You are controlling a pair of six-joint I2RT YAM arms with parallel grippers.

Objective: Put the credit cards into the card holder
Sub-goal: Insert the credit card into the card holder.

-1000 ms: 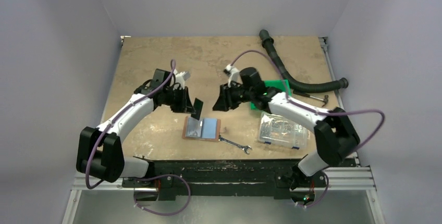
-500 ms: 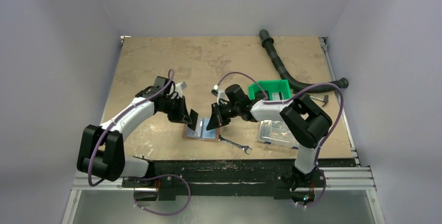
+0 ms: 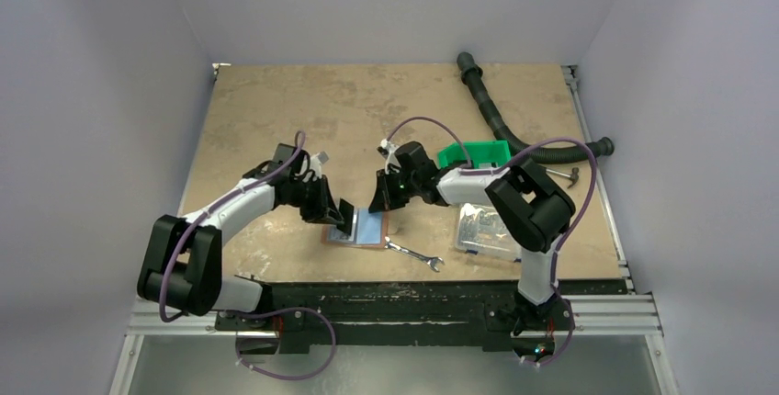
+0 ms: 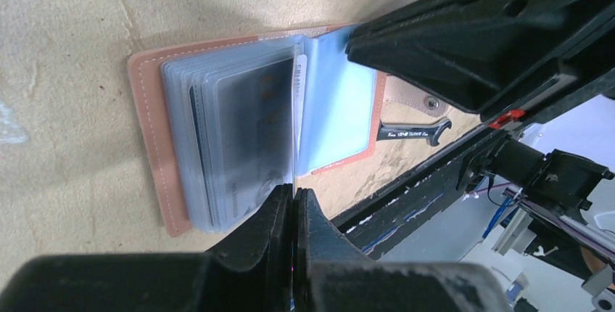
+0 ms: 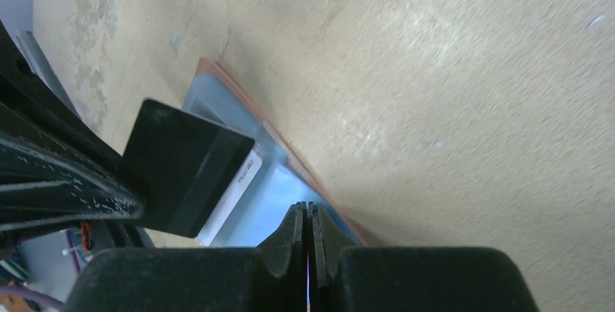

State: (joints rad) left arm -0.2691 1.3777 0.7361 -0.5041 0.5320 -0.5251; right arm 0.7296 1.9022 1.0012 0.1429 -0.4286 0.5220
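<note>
Over card holder, left tool pinches card; right tool closed.

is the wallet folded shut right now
No, the wallet lies spread open, with its clear card sleeves fanned out inside.

Small print on the wrench and a credit card is too blurred to read.
</note>
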